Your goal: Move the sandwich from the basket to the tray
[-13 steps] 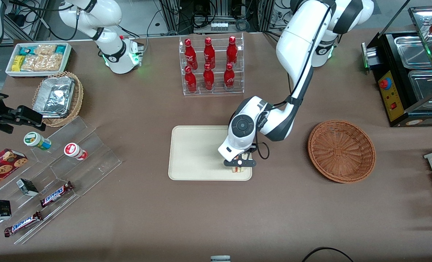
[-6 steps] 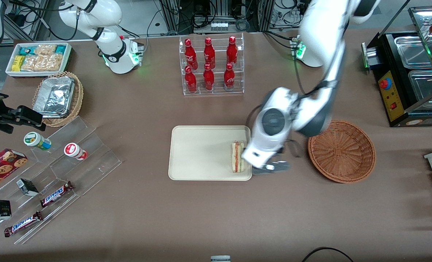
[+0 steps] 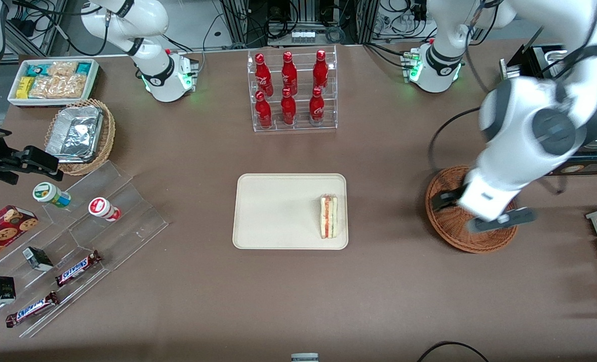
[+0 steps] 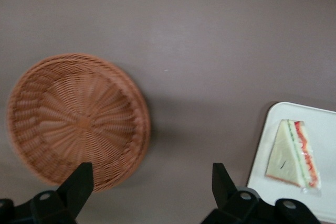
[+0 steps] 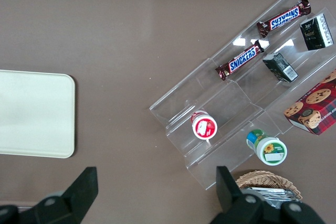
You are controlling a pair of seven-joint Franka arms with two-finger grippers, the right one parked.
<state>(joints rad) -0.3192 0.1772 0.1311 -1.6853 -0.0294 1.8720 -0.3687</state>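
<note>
The sandwich [image 3: 328, 216] [image 4: 293, 153], a pale wedge with red, orange and green layers, lies on the cream tray [image 3: 278, 211] [image 4: 325, 129] [image 5: 31, 114], close to the tray edge that faces the basket. The reddish-brown wicker basket [image 3: 449, 232] [image 4: 79, 119] holds nothing that I can see. My gripper [image 3: 479, 213] [image 4: 149, 187] hangs above the basket, well apart from the sandwich. It is open with nothing between its fingers. The arm's wrist covers part of the basket in the front view.
A clear rack of red bottles [image 3: 292, 90] stands farther from the front camera than the tray. Toward the parked arm's end are an acrylic stand with snacks [image 3: 77, 241], a tan basket of foil containers [image 3: 80, 136] and a white snack box [image 3: 52, 80]. A black machine [image 3: 560, 100] stands near the basket.
A second ago the gripper was down on the sandwich at the tray. It has let go and swung away, now sitting above the basket. The sandwich stays on the tray.
</note>
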